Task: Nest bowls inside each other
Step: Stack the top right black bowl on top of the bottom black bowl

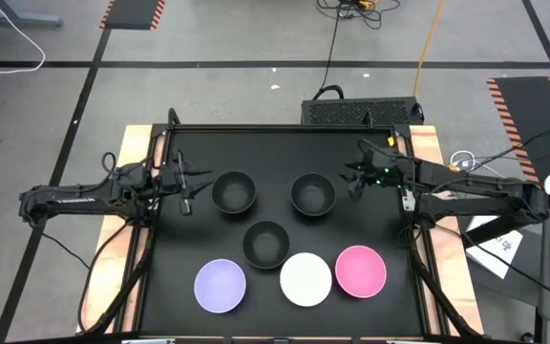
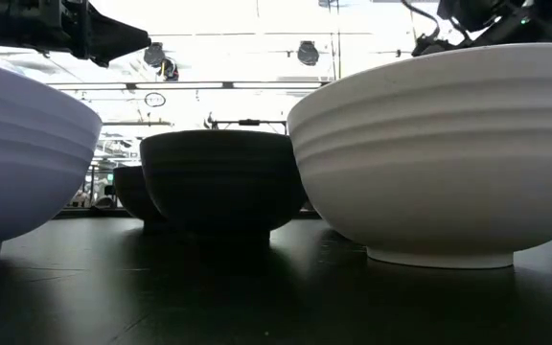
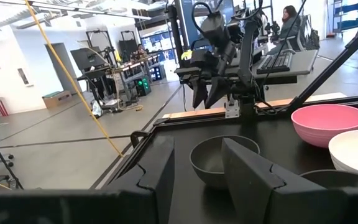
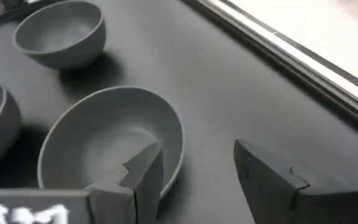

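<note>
Three black bowls stand upright on the black table: one at the far left (image 1: 234,191), one at the far right (image 1: 313,194), one in the middle (image 1: 266,243). A lavender bowl (image 1: 221,285), a white bowl (image 1: 306,278) and a pink bowl (image 1: 361,270) stand in a row at the near side. My left gripper (image 1: 187,199) is open and empty, just left of the far left black bowl. My right gripper (image 4: 197,168) is open and empty above the right rim of the far right black bowl (image 4: 110,143), one finger over the rim and one outside it.
A raised frame (image 1: 285,127) runs round the table, with wooden boards at both sides. The bowls stand close together, with narrow gaps between them. Bare black tabletop (image 1: 285,153) lies behind the far bowls. A person sits at a desk in the room beyond (image 3: 289,15).
</note>
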Available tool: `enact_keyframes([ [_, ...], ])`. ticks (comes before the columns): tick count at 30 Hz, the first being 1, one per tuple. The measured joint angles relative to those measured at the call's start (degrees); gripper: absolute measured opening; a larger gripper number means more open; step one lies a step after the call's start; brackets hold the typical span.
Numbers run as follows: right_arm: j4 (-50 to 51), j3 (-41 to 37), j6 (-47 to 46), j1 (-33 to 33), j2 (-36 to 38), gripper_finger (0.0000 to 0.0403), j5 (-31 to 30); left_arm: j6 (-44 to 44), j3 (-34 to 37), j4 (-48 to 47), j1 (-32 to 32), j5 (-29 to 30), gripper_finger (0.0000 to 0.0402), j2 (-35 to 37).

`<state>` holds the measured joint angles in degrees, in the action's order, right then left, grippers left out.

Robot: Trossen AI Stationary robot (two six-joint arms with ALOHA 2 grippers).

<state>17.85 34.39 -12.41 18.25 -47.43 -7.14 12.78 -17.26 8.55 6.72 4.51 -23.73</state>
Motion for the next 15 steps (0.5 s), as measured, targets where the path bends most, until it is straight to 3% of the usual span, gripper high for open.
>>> enact_keyframes([
  [15,2.62,1.48,-5.92,8.95,-7.68,0.0187,10.27,0.31,0.01,-0.04,0.0,-0.02,0.0136,0.0],
])
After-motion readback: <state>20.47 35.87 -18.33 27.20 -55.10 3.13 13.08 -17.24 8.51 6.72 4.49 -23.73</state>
